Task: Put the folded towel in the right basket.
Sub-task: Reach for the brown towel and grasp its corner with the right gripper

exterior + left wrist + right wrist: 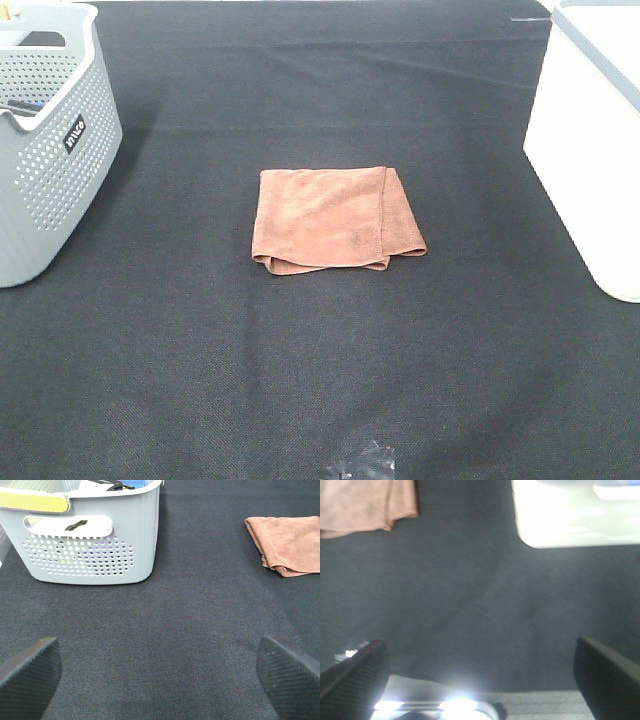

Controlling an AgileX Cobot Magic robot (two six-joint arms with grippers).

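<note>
one towel [335,220] well apart from right gripper [480,677]

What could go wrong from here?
1. The towel lies in loose layers with a flap on its right side; pinching only the top layer could unfold it on the lift.
2. The white basket on the right has a tall wall; a low carry could drag the towel against it.

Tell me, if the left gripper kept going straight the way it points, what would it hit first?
Probably just the black tablecloth: the open left gripper aims at bare cloth between the gray basket and the brown towel, touching neither. Depth is hard to judge.
</note>
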